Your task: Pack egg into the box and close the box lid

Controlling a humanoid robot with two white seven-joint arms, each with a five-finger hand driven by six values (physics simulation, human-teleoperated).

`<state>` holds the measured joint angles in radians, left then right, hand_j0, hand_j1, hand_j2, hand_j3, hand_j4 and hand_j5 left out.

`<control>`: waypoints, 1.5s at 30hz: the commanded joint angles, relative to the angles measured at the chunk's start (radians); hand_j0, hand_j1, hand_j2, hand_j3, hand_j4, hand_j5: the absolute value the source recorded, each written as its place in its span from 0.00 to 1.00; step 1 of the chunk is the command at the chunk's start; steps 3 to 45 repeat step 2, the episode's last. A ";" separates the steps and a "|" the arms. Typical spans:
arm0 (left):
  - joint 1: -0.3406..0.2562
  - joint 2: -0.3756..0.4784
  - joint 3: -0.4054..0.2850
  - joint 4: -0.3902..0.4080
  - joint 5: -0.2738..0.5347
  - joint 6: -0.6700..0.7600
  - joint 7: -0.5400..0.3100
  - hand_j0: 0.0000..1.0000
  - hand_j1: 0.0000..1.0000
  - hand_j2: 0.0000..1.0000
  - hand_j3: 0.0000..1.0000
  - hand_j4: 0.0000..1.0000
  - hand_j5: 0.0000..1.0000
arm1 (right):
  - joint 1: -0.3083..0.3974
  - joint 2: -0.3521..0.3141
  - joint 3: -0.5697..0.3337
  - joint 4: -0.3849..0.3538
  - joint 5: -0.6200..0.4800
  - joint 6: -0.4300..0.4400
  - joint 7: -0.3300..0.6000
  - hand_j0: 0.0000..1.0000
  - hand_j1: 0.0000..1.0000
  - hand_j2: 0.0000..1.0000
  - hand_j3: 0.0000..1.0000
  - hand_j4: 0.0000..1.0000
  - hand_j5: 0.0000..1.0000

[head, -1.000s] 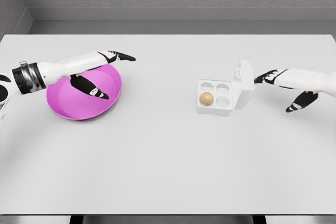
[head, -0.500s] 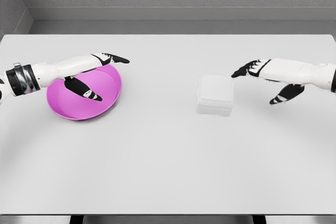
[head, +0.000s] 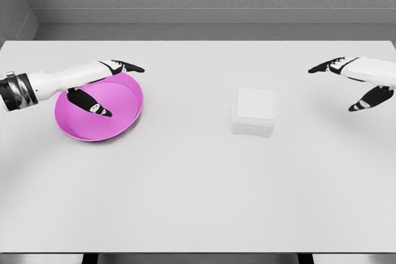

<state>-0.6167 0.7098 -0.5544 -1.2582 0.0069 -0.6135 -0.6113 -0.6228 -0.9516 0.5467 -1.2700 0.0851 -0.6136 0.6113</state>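
A: Where does the right hand (head: 346,75) sit?

B: It hovers above the surface (head: 185,183) near the right edge of the head view, its arm coming in from that side. The fingers are stretched out and relaxed, pointing leftward, the thumb hanging lower, and they hold nothing. It is well apart from the box (head: 253,112), with bare surface between the two.

A: And the left hand (head: 102,81)?

B: It hangs over the pink bowl (head: 117,125) at the left, the arm entering from the left edge. The dark-tipped fingers reach out past the bowl's far rim and the thumb points down over the bowl's inside (whether any of them touches the bowl cannot be told). Nothing is in its grip either; the fingers are spread.

A: What of the box itself?

B: It is white, standing right of the middle of the surface, and its lid lies flat down on top, so it is closed. No hand touches it.

A: The egg?

B: It is not visible anywhere; with the lid down, the inside of the box is hidden.

A: And the bowl?

B: It rests on the surface well to the left of the box, and the part of its inside that shows holds nothing.
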 commanded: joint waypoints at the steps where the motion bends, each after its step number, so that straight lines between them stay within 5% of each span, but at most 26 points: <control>1: 0.000 -0.001 -0.001 0.000 0.007 0.003 0.000 1.00 1.00 1.00 1.00 1.00 1.00 | 0.000 0.010 -0.001 0.001 -0.007 0.003 0.000 1.00 1.00 1.00 1.00 1.00 1.00; 45: 0.000 0.004 0.001 0.000 0.007 0.003 0.000 1.00 1.00 1.00 1.00 1.00 1.00 | -0.002 0.011 -0.001 0.000 -0.007 0.003 0.000 1.00 1.00 1.00 1.00 1.00 1.00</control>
